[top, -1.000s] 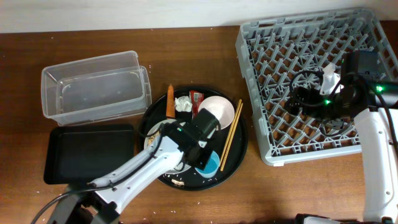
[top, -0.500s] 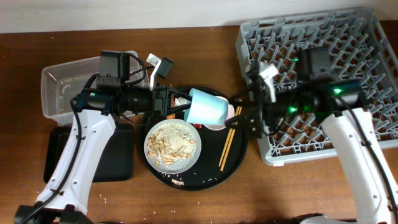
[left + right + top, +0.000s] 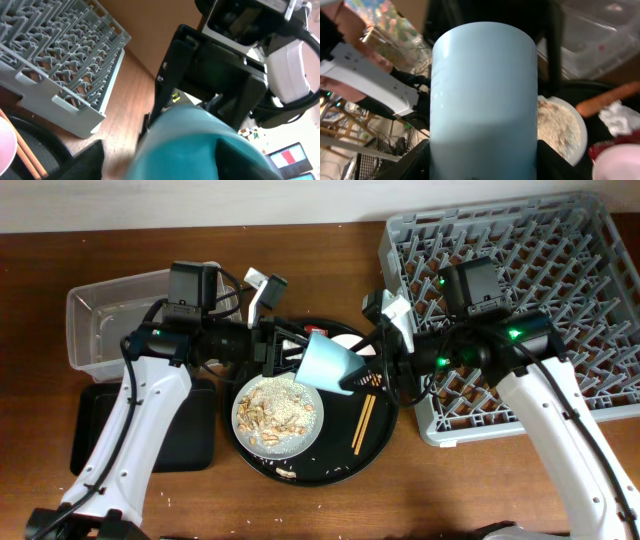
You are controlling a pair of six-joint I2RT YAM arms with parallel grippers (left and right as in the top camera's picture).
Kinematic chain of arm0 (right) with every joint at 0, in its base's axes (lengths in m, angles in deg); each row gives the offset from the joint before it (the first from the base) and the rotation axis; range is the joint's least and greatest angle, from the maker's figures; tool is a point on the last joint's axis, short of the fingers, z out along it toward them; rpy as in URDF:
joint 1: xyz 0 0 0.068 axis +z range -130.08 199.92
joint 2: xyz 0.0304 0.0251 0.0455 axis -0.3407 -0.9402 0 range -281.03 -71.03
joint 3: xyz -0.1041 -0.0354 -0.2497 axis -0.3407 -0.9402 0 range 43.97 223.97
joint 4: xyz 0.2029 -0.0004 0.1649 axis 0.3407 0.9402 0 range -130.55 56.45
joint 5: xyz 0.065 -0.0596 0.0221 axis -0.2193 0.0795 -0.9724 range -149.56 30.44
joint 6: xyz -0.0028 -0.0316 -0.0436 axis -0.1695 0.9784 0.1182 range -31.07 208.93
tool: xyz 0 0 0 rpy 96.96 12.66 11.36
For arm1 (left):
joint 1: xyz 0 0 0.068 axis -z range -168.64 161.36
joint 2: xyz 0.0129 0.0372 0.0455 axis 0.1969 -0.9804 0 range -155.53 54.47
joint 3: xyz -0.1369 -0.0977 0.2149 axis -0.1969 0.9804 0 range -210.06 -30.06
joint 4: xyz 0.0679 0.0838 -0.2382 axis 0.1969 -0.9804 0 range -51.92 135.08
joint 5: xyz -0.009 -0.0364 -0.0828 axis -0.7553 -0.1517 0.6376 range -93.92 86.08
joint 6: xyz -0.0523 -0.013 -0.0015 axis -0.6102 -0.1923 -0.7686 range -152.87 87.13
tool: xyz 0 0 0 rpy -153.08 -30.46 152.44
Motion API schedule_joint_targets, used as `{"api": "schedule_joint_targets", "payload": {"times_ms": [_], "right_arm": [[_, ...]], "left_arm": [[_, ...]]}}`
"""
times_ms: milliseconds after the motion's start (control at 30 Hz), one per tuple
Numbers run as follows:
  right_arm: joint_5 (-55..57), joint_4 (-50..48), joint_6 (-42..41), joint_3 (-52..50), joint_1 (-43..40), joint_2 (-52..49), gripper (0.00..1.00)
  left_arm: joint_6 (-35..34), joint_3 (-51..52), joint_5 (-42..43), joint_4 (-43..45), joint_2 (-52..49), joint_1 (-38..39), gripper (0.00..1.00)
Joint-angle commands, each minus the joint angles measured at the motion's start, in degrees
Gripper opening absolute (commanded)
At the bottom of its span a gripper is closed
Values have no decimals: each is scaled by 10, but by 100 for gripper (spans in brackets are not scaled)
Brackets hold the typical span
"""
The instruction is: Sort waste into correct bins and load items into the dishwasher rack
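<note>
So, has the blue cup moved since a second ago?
Yes. The blue cup went from the round black tray's lower edge to over its upper half.

Blue cup [image 3: 330, 365], raised off the round black tray [image 3: 380, 430] by left gripper [image 3: 300, 353]; right gripper [image 3: 365, 373] has come from dishwasher rack [image 3: 500, 240] to meet it.

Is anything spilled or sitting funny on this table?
Two things stand out. The blue cup is up in the air, tipped onto its side above the round black tray, not standing anywhere. And a few crumbs lie on that tray near its front edge, off the plate that holds the rest.
</note>
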Motion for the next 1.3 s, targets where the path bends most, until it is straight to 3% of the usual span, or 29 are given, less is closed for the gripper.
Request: {"api": "schedule_joint_targets", "payload": {"times_ms": [0, 167, 267, 333, 500, 833, 867, 900, 1033, 1100, 1133, 1167, 1200, 1233, 1267], "right_arm": [[50, 1, -69, 5, -74, 30, 52], [354, 98, -288, 5, -346, 37, 52], [488, 107, -360, 5, -461, 35, 52], [511, 114, -391, 5, -512, 18, 52], [494, 169, -380, 5, -513, -94, 52], [499, 165, -380, 5, -464, -143, 53], [504, 166, -381, 5, -464, -143, 78], [503, 170, -381, 5, -464, -143, 83], [488, 163, -380, 5, -464, -142, 84], [391, 174, -318, 31, -464, -120, 88], [342, 179, -293, 47, -464, -88, 89], [277, 179, -249, 65, -460, -25, 91], [232, 166, -227, 72, -437, 45, 93], [220, 141, -227, 72, -394, 102, 95], [220, 117, -227, 72, -338, 139, 97]], "left_arm": [[5, -4, -5, 2, -3, -1, 99], [5, -4, -19, 2, -3, -1, 99], [5, -4, -19, 2, -3, -1, 99], [5, -4, -19, 2, -3, -1, 99], [5, -4, -24, 0, -3, -1, 99], [5, -4, -32, -9, -3, -1, 99], [4, -4, -32, -9, -3, -1, 99], [5, -4, -32, -9, -3, -1, 99], [4, -4, -32, -9, -3, -1, 99], [4, -4, -44, -16, -2, -1, 98], [-7, -4, -90, -21, 5, -1, 98], [-33, -4, -213, -42, 33, -1, 91], [-84, -5, -422, -72, 100, 0, 90], [-125, -5, -557, -76, 172, -1, 94], [-162, -5, -636, -77, 224, -1, 96]]}}
